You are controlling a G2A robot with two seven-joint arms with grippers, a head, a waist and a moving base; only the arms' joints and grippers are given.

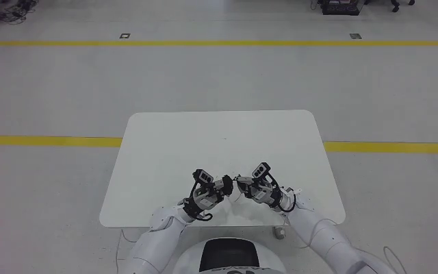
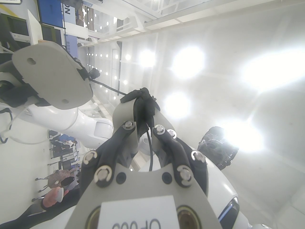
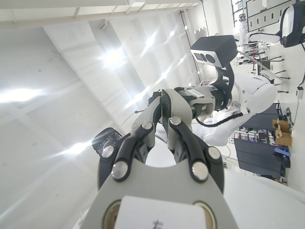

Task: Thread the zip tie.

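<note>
A thin black zip tie [image 2: 109, 89] spans the short gap between my two grippers. The left gripper [image 2: 143, 98] is shut on it; one strand leaves the fingertips towards the right gripper's finger [image 2: 47, 72], and another strand [image 2: 150, 148] hangs back between the left fingers. The right gripper [image 3: 162, 104] is shut, with the tie's other end pinched at its tip. From above, the left gripper [image 1: 226, 183] and the right gripper [image 1: 240, 181] face each other tip to tip, held above the table's near edge. The tie is barely visible there.
The white table [image 1: 219, 137] stretches away beyond the grippers with nothing on it. Both forearms hang over its near edge. Yellow lines cross the floor around it.
</note>
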